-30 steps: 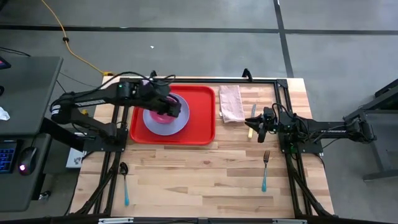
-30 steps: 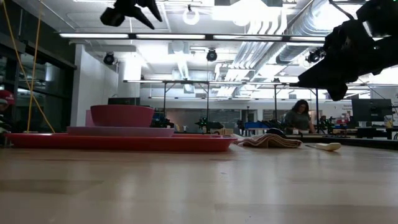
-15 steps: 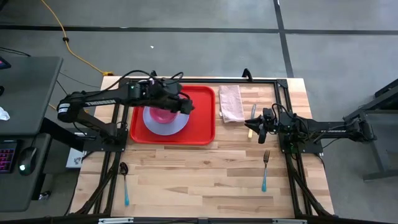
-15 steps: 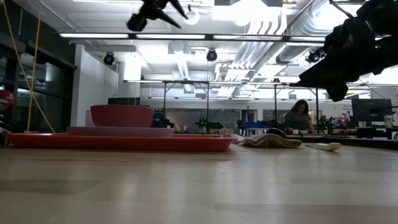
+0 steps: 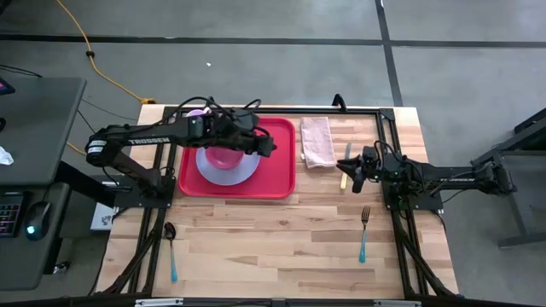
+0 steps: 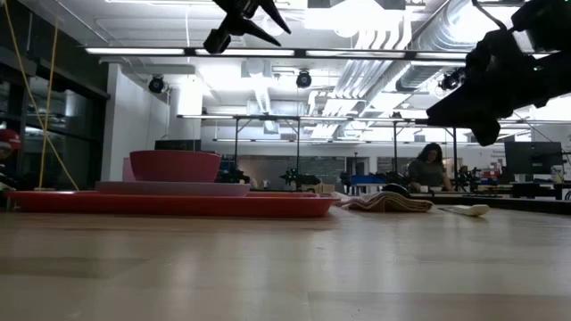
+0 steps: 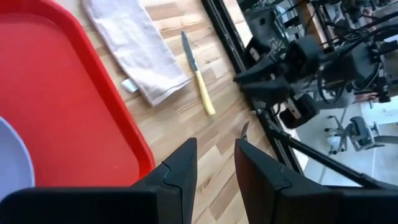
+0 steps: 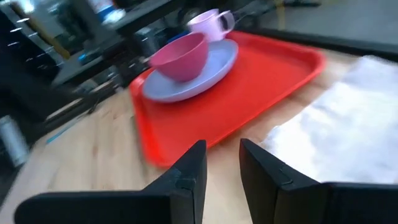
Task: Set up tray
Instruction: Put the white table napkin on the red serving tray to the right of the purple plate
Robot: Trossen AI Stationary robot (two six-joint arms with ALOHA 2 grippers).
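Tray (image 5: 277, 170) lies on the counter (image 5: 273, 239), carrying plate (image 5: 223, 169) and bowl (image 5: 223, 156). Above it hangs the left gripper (image 5: 266, 147), narrow and empty (right gripper (image 5: 351, 167) also narrow). Next, I think: fetch napkin (image 5: 317, 141) or knife (image 5: 345, 169).

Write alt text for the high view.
Large flat red plastic tray holds a round lavender plate with a pink bowl; left gripper hovers above it, right gripper over a knife.
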